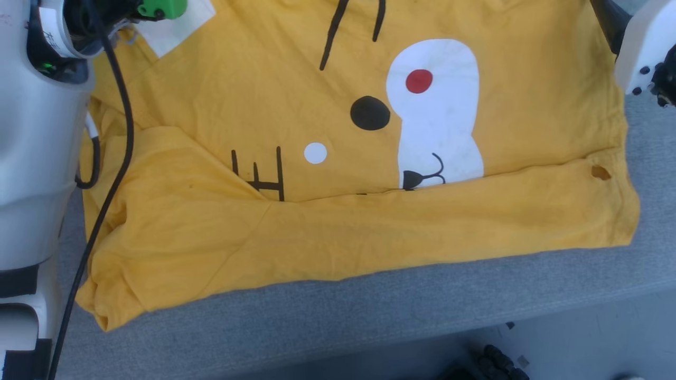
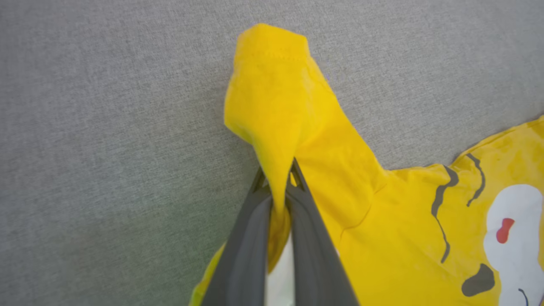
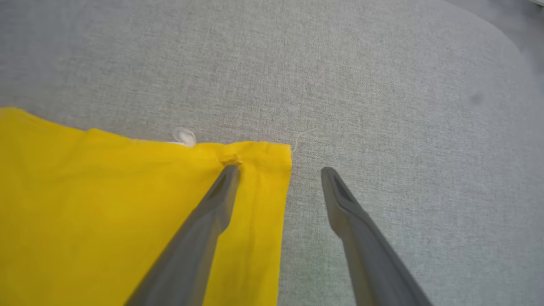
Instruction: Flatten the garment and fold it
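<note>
L gripper (image 2: 277,172) clamped tight on a bunched sleeve of the garment (image 2: 382,221), fabric pinched btw both fingers. R gripper (image 3: 279,169) spread wide: one finger over the garment's corner hem, other over bare grey table (image 3: 382,85). Garment lies print-up on table, near edge folded back over print, small hole (image 1: 600,172) on robot's right.

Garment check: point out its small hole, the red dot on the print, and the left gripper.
small hole (image 1: 600,172), head view, middle of the opening.
red dot (image 1: 419,81), head view, its centre.
left gripper (image 2: 278,172), left wrist view, midway between fingertips pinching the garment (image 2: 382,221).
</note>
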`<state>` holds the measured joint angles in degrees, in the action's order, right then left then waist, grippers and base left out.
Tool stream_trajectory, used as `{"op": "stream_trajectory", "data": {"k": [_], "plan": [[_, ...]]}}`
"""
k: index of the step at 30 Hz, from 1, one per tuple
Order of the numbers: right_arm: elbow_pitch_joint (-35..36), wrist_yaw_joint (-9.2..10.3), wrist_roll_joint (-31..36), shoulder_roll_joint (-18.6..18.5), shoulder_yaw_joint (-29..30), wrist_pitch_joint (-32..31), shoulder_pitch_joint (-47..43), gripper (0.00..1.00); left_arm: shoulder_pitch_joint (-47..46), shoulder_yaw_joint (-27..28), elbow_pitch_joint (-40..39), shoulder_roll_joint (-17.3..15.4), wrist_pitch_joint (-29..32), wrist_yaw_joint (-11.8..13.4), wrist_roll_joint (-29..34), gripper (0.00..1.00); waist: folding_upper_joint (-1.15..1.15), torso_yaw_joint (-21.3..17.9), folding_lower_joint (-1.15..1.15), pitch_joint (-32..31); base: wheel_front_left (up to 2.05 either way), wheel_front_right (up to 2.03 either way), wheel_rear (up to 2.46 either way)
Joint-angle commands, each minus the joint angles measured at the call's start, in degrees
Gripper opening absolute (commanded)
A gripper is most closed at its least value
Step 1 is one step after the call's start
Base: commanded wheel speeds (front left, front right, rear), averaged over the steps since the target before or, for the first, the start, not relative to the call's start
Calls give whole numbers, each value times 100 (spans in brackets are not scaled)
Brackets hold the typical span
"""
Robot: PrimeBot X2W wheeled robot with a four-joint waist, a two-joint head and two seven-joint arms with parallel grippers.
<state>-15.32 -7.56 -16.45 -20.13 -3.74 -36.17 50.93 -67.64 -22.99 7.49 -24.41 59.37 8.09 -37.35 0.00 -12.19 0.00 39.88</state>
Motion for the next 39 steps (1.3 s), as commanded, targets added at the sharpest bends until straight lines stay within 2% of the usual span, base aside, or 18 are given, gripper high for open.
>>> {"op": "stream_trajectory", "data": {"k": [1,10,12,13,20,28,35,39], "plan": [[-81,8,75,-28,-63,-122,125,100,80,-4,-53,38,-44,-34,-24,0,0,85,0,77,0,0,0],[-439,8,61,-91,-385,-995,363,100,125,-43,-181,35,-78,-46,-47,0,0,149,0,155,0,0,0],[-426,8,-57,-95,-404,-1137,368,27,141,-29,-189,37,-103,-44,-67,0,0,154,0,154,0,0,0],[-391,8,-107,-94,-388,-1144,371,0,152,-12,-196,38,-128,-45,-85,0,0,154,0,150,0,0,0],[-122,8,-287,-15,53,-503,235,0,370,277,-298,96,-532,-126,-382,0,0,163,0,-216,0,0,0],[327,8,-484,-87,302,65,-675,0,1431,652,-739,-21,-979,-275,-851,0,0,129,0,-1130,0,0,0],[582,8,-753,-45,423,163,-1676,0,2674,922,-1200,-149,-1313,-185,-1075,0,0,123,0,-1766,0,0,0],[657,8,-804,17,462,168,-2118,0,3376,1081,-1402,-107,-1511,-50,-1215,0,0,118,0,-1938,0,0,0]]}}
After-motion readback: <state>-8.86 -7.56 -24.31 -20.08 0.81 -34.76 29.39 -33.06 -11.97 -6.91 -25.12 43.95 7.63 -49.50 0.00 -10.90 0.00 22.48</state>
